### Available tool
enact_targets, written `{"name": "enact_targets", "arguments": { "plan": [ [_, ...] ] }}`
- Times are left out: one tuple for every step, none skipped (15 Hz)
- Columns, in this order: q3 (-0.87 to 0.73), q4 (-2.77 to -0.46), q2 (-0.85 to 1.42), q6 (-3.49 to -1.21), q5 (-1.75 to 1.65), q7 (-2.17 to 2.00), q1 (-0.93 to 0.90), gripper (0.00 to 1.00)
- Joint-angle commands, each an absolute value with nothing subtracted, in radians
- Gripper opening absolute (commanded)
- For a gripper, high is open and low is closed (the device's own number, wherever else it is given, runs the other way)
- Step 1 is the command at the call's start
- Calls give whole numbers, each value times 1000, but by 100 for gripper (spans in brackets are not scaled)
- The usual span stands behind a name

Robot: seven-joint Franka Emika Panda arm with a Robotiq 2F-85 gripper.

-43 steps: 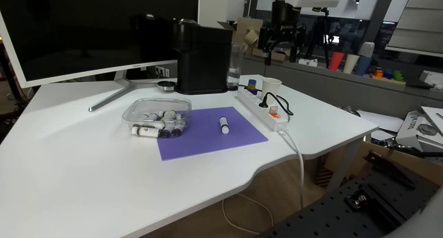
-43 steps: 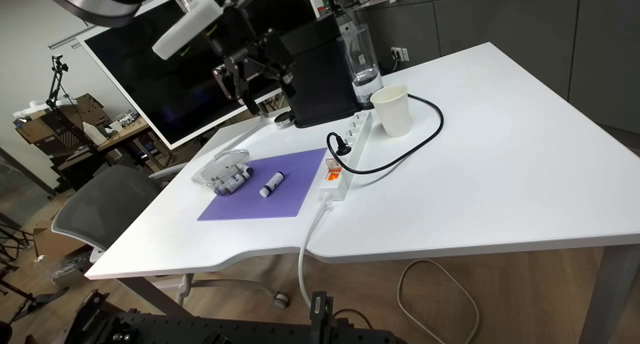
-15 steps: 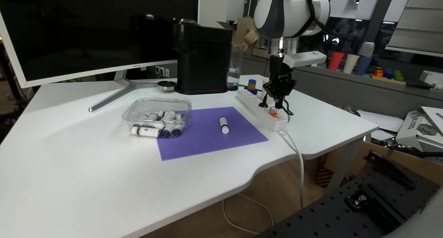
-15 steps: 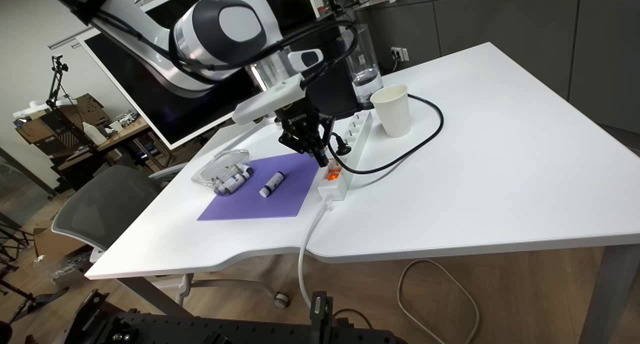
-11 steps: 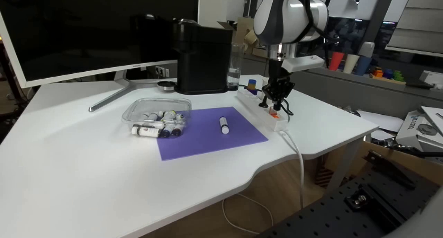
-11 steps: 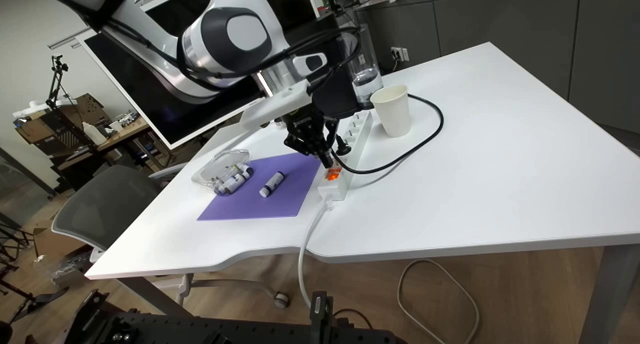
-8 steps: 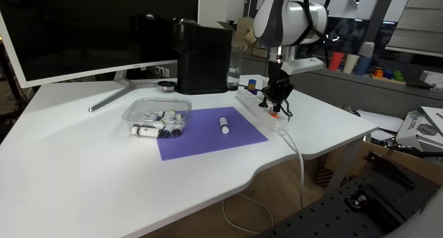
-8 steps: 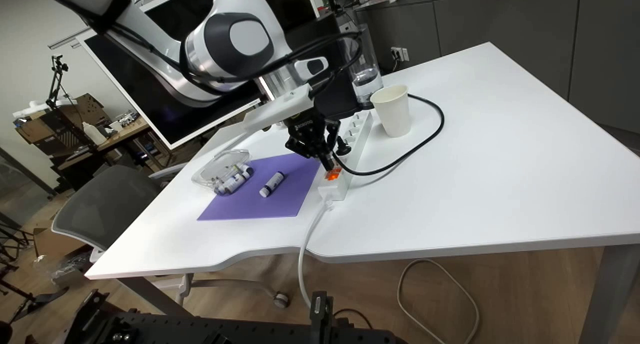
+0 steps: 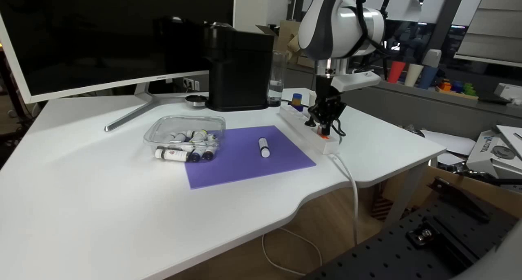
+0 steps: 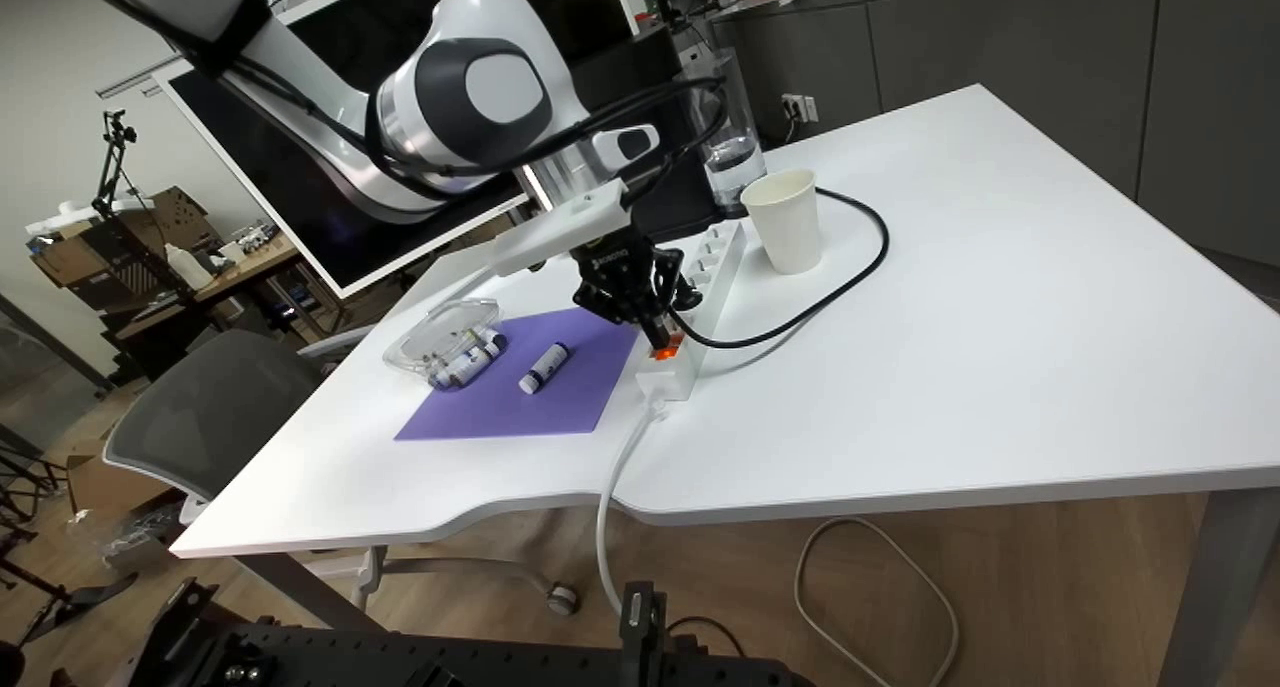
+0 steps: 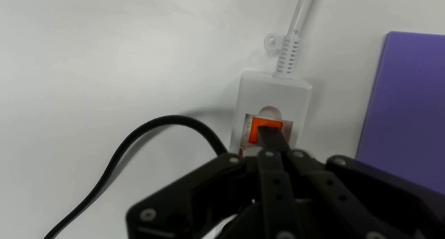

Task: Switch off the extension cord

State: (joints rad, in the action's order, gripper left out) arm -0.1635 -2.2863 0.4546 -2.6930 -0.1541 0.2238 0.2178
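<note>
The extension cord (image 10: 668, 379) is a long white power strip lying on the table, shown in both exterior views. Its lit orange switch (image 11: 254, 131) sits near the end where the white cable (image 11: 299, 18) leaves. My gripper (image 11: 271, 130) points down over that switch, jaws shut together with nothing held. In the wrist view its fingertips cover the switch's middle and lower right; they look to be on it or just above, and contact is hard to confirm. A black plug (image 10: 688, 293) stands in a socket right behind the gripper (image 10: 658, 341).
The plug's black cable (image 10: 850, 292) loops beside the strip, past a paper cup (image 10: 785, 225). Across from it lie a purple mat (image 9: 244, 162) with a small white cylinder (image 9: 264, 147), and a clear box (image 9: 163, 129) of bottles. A black machine (image 9: 240, 68) stands behind.
Earlier the gripper hung high above the table with its fingers apart. It has since shut and come down to the strip, sinking slightly further onto the orange switch over the last second.
</note>
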Motion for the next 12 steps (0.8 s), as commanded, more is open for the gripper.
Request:
{"name": "enact_targets", "arguments": {
  "plan": [
    [-154,-2263,487,-2704,-139,229,232,0],
    [-154,-2262,494,-2707,-139,227,232,0],
    [-154,-2260,499,-2710,-138,226,232,0],
    [-153,-2258,500,-2709,-136,226,233,0],
    [-153,-2258,502,-2711,-134,224,233,0],
    [-154,-2256,507,-2714,-134,220,231,0],
    [-154,-2253,512,-2713,-131,218,229,0],
    [-156,-2249,522,-2712,-130,210,225,0],
    [-157,-2244,534,-2713,-130,204,221,0],
    [-157,-2242,541,-2713,-131,200,219,0],
    [-157,-2243,545,-2712,-131,197,217,0],
    [-153,-2247,539,-2710,-128,200,218,0]
  ]
}}
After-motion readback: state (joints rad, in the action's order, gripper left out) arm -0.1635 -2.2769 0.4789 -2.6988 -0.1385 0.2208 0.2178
